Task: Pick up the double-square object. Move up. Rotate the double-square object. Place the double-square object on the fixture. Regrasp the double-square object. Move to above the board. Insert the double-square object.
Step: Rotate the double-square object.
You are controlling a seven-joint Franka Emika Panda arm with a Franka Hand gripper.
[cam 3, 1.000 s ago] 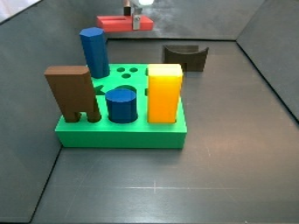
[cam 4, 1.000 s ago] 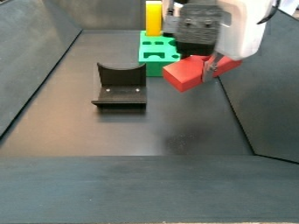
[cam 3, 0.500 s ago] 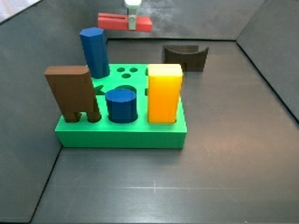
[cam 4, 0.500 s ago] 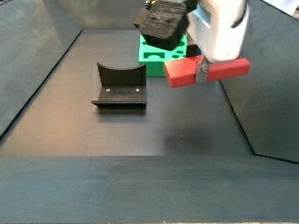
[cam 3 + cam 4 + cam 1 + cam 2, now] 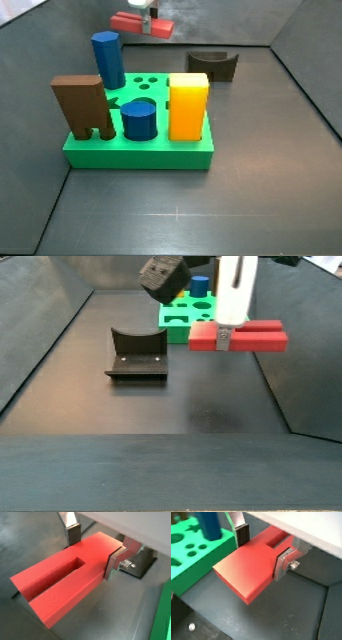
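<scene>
Nearest the wrist cameras, the gripper (image 5: 93, 549) is clamped narrow on the double-square object (image 5: 63, 582), its silver finger plates pressing the two opposite long faces near one end, so most of the red block juts free of the jaws; in a wrist view a rectangular step or recess runs along the block's upper face, and gripping across the flat sides leaves that profile free, which suits a later set-down on the fixture. In a side view the block (image 5: 238, 337) hangs level and crosswise well above the dark floor, with the gripper (image 5: 225, 336) holding it left of its middle as seen from there and the fingers pointing straight down from a wrist that is tilted over at the top, so I judge the rotating step to be in hand or nearly finished. The fixture (image 5: 136, 353) stands on the floor at about nine o'clock from the block in that view, apart from it and empty, its notch facing up to receive the piece. Farther off lies the board (image 5: 182, 313), at about eleven o'clock behind the block. From the opposite side view the board (image 5: 140, 150) is nearest, carrying the brown arch block (image 5: 83, 106), a tall blue prism, a short blue cylinder and the yellow block (image 5: 189, 106), with the fixture (image 5: 211, 65) beyond at one o'clock and the held block (image 5: 142, 24) highest and farthest.
</scene>
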